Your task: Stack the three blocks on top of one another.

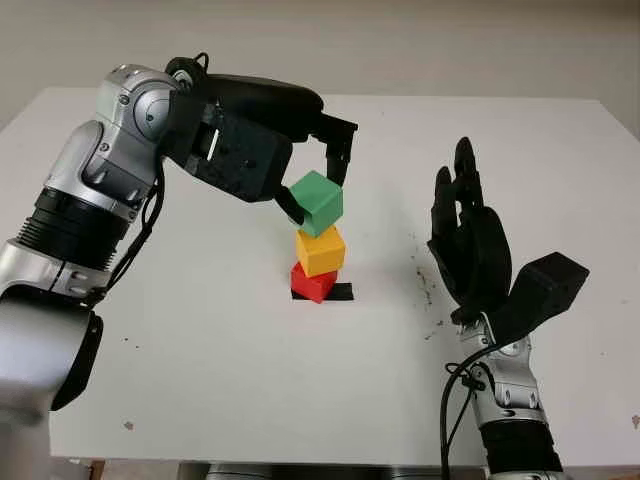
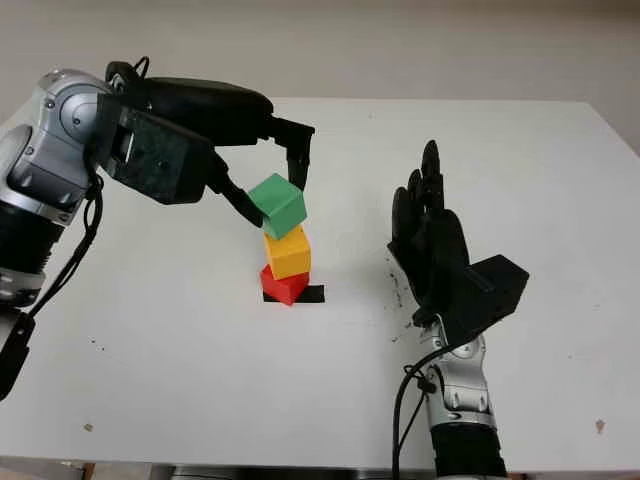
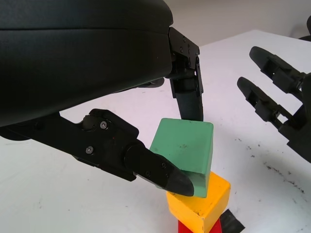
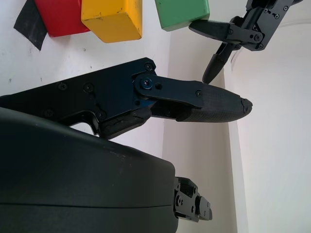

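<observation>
green block (image 1: 318, 202): rigid, light-looking cube, pinched on opposite faces by left hand (image 1: 312, 185), tilted just above yellow block (image 1: 320, 250) over red block (image 1: 313, 281) on desk (image 1: 200, 330). right hand (image 1: 470, 240) open nearby.

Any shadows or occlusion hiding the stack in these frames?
Left eye view: soft, even light; the left hand covers only part of the left side of the green block, while the yellow block and red block stay unobstructed. Left wrist view: the hand's shell blocks much of the table.
</observation>
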Tool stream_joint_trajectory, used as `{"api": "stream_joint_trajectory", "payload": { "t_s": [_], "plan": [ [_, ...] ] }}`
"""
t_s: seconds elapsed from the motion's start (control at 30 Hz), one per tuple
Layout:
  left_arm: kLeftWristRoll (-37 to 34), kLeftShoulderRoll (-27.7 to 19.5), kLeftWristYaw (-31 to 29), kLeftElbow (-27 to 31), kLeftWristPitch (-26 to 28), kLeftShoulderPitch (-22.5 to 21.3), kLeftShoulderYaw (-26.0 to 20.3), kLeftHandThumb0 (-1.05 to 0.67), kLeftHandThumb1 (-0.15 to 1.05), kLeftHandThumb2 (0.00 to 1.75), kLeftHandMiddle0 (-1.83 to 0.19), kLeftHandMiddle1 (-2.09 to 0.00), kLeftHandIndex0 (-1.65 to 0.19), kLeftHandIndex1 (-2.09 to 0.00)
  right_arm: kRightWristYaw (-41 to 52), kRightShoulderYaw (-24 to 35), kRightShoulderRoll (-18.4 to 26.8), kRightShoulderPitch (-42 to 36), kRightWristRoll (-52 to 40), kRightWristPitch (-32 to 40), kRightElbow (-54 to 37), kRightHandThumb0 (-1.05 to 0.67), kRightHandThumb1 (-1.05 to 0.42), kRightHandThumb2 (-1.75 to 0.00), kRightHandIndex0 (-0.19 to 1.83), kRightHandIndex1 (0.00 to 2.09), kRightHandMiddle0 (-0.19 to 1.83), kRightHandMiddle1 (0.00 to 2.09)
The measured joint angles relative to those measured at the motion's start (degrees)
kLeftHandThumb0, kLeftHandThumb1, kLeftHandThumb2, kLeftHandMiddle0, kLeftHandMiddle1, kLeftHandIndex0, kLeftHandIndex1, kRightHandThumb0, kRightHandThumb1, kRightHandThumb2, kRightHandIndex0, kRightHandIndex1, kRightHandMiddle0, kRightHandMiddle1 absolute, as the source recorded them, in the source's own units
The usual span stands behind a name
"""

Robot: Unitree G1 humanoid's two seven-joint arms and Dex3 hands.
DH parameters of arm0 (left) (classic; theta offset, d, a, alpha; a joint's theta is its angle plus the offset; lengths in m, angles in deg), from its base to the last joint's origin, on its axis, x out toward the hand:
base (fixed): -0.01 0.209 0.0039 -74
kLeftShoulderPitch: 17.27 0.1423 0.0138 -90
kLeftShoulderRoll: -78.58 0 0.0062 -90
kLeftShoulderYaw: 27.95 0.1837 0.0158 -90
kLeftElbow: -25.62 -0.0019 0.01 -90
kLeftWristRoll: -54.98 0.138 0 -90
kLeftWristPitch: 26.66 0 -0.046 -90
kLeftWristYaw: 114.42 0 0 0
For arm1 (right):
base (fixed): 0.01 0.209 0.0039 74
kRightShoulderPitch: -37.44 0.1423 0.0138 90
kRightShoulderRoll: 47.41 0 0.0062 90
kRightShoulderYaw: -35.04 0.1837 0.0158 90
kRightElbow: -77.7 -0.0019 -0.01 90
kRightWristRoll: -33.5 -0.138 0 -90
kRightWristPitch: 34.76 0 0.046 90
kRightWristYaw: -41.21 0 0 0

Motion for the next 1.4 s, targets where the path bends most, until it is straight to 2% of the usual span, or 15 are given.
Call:
{"api": "stream_joint_trajectory", "payload": {
  "t_s": [0.33, 0.77, 1.0, 1.2, 1.4],
  "plan": [
    [1.7, 0.3, 0.9, -2.4, -3.6, 0.0, 0.5, -0.42, 1.03, 0.05, -0.20, -0.05, -0.29, -1.51, -0.1, 0.0, -0.1, 0.0, -0.2, 0.0, 0.0, -0.75, -1.05, -0.57, -0.19, 0.00, -0.19, 0.01],
    [2.9, 1.4, 1.1, -3.8, -4.5, 0.1, 1.3, -0.44, 1.03, 0.05, -0.19, -0.06, -0.26, -1.54, -0.6, 0.0, -0.2, -0.4, 0.4, -0.2, -0.3, -0.75, -1.05, -0.58, -0.19, 0.00, -0.19, 0.01],
    [2.9, 1.9, 1.2, -4.4, -4.8, 0.0, 1.3, -0.45, 1.02, 0.05, -0.19, -0.05, -0.23, -1.63, -0.5, -0.1, -0.3, -0.5, 0.3, -0.4, -0.3, -0.76, -1.05, -0.56, -0.19, 0.00, -0.19, 0.01],
    [3.8, 2.2, 1.3, -4.6, -4.3, 0.0, 1.3, -0.45, 1.01, 0.05, -0.21, -0.06, -0.29, -1.50, -0.5, -0.1, -0.3, -0.5, 0.4, -0.4, -0.4, -0.76, -1.05, -0.57, -0.19, 0.00, -0.19, 0.01],
    [3.9, 2.6, 1.5, -4.6, -4.1, 0.0, 1.3, -0.45, 1.00, 0.05, -0.24, -0.07, -0.32, -1.47, -0.2, -0.1, -0.3, -0.5, 0.3, -0.4, -0.4, -0.76, -1.05, -0.57, -0.19, 0.00, -0.19, 0.00]
  ]
}}
